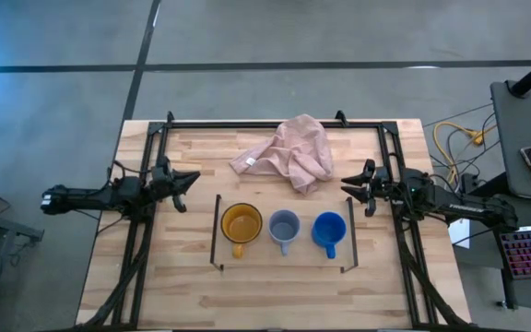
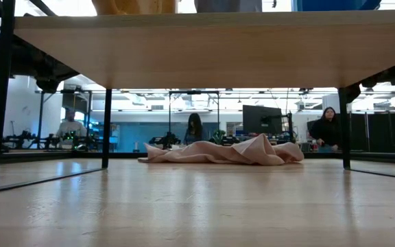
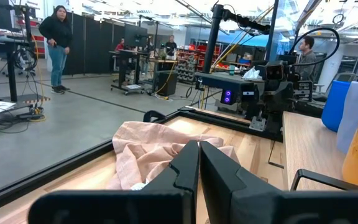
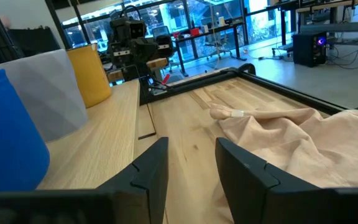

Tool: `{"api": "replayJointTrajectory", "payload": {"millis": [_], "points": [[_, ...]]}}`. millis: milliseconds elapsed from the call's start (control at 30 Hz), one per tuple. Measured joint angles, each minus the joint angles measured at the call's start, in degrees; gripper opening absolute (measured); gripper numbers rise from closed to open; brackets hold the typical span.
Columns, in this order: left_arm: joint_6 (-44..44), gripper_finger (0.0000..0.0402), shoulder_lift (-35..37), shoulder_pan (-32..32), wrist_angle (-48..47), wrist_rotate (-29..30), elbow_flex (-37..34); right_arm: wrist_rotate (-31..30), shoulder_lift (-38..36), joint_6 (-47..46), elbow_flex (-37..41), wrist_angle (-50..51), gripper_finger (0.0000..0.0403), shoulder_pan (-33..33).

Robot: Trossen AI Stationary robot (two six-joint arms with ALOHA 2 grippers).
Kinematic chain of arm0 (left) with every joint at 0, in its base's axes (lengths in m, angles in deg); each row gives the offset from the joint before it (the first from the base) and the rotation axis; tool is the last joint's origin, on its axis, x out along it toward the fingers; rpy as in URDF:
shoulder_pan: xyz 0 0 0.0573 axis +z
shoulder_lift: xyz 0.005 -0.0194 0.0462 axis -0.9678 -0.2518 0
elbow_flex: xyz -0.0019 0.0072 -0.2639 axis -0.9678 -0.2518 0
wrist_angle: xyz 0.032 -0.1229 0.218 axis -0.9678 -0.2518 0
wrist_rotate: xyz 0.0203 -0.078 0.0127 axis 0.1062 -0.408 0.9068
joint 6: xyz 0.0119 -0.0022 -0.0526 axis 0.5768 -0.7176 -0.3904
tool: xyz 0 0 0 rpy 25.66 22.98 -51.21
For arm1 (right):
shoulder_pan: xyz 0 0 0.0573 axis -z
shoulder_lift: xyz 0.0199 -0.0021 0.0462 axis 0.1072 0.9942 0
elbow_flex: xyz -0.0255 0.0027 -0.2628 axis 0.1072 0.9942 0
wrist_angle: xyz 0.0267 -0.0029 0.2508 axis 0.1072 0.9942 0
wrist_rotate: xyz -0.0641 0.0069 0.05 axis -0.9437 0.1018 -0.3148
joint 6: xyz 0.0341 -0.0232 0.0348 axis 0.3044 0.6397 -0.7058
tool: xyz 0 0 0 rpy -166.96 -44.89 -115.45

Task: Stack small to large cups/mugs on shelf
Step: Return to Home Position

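Three handled mugs stand upright in a row on the shelf (image 1: 284, 254), a light board with black rails at its short ends: yellow-orange mug (image 1: 241, 223) on the left, smaller grey mug (image 1: 284, 227) in the middle, blue mug (image 1: 328, 231) on the right. My left gripper (image 1: 190, 183) hovers left of the shelf, shut and touching nothing. My right gripper (image 1: 347, 189) hovers right of it, open, with nothing between its fingers. The right wrist view shows the blue mug (image 4: 8, 130), the grey mug (image 4: 55, 93) and the yellow-orange mug (image 4: 89, 74) beside that gripper (image 4: 191, 146).
A crumpled pink cloth (image 1: 289, 152) lies on the tabletop beyond the shelf, between the two grippers. Black frame rails (image 1: 275, 122) run along the table's far edge and sides. Bare wood lies near of the shelf. People stand in the room beyond the table.
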Motion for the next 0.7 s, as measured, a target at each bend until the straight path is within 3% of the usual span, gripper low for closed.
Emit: {"api": "replayJointTrajectory", "payload": {"millis": [700], "points": [[0.0,0.0000,0.0,0.0,0.0,0.0,0.0,0.0,0.0,0.0,0.0,0.0,0.0128,0.0]]}}
